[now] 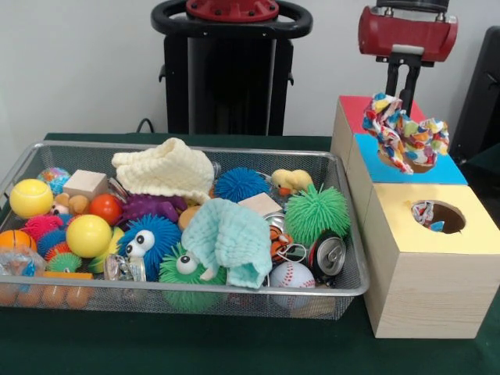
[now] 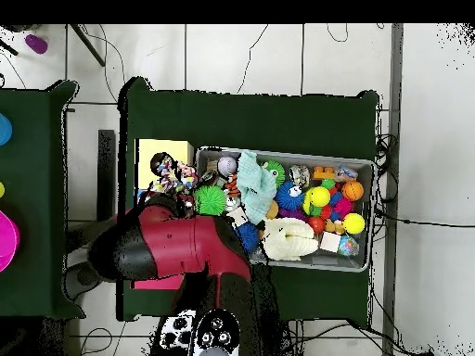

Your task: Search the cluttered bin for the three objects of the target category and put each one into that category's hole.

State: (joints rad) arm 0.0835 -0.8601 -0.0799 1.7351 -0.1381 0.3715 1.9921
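On the green table [image 1: 234,351], one bin [image 1: 353,275] holds two cloths [image 1: 230,238].

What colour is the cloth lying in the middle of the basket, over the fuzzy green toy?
Pale mint green cloth, seen best in the front view.

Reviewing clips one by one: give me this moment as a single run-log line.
gripper: above blue hole, closed on cloth | multicolored cloth: held in gripper | yellow hole: cloth inside | bin: two cloths

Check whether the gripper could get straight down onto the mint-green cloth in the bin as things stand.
Probably yes: the mint-green cloth lies on top of the toys, nothing over it. But the gripper is at the blue box's hole with a multicoloured cloth.
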